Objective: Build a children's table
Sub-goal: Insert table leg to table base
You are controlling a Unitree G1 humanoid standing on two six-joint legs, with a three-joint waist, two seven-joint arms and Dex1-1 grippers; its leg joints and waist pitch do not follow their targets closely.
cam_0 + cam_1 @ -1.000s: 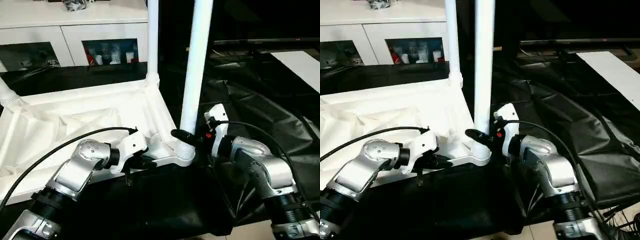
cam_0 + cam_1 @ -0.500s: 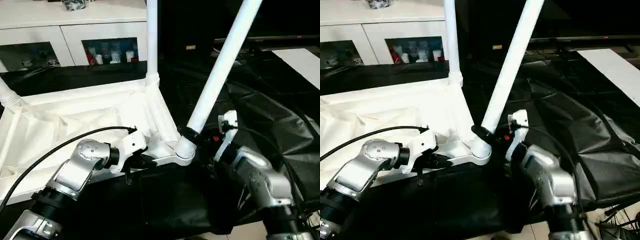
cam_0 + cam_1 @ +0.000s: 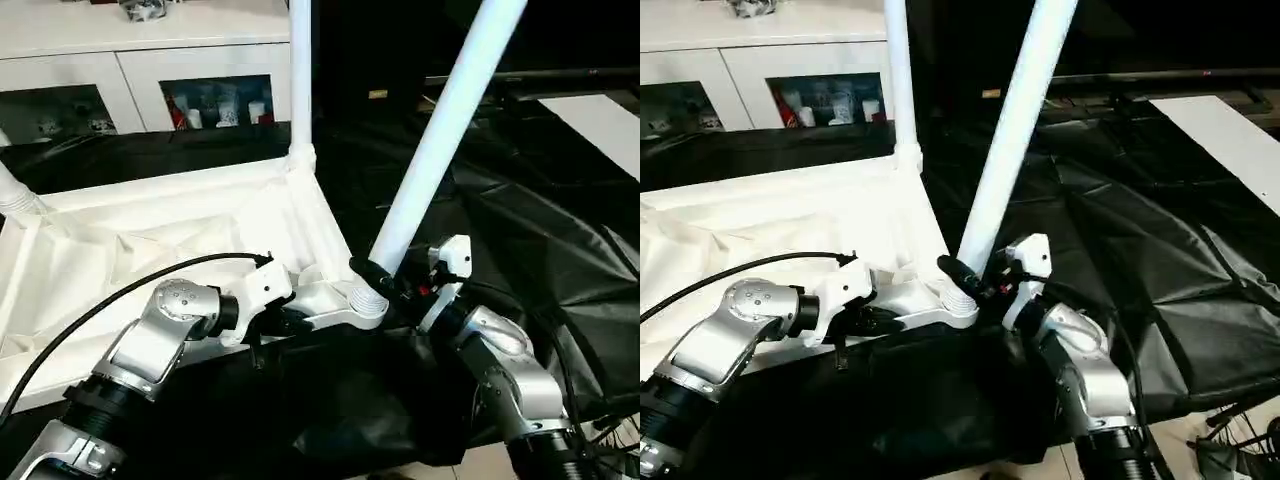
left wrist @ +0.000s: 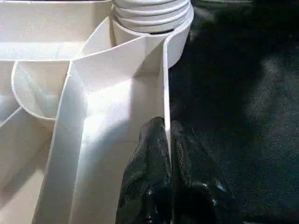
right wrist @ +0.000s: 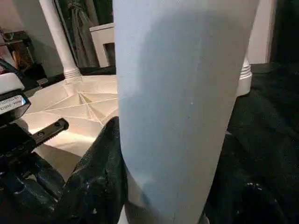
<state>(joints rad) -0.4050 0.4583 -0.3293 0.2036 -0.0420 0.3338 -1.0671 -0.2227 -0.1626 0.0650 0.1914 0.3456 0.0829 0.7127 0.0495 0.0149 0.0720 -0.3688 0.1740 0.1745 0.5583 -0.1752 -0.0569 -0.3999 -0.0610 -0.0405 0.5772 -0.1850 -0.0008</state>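
Observation:
The children's table lies upside down: a white tabletop (image 3: 150, 230) with its ribbed underside up. One leg (image 3: 300, 80) stands upright in the far right corner, and another leg (image 3: 15, 190) rises at the far left. At the near right corner socket (image 3: 365, 305), a third leg (image 3: 440, 130) leans up and to the right. My right gripper (image 3: 375, 278) is shut on this leg just above the socket, and its black fingers (image 5: 98, 177) hug the tube (image 5: 182, 102). My left gripper (image 3: 285, 322) is shut on the tabletop's near rim (image 4: 164, 84), a finger (image 4: 149, 177) on each side.
A white cabinet with glass doors (image 3: 140, 60) stands behind the tabletop. A crumpled black sheet (image 3: 530, 220) covers the work table to the right and in front. A white panel (image 3: 600, 120) lies at the far right. My left arm's black cable (image 3: 120, 295) arcs over the tabletop.
The near right leg stood upright a second ago and now leans to the right. My right gripper has turned with it. My left gripper keeps its hold.

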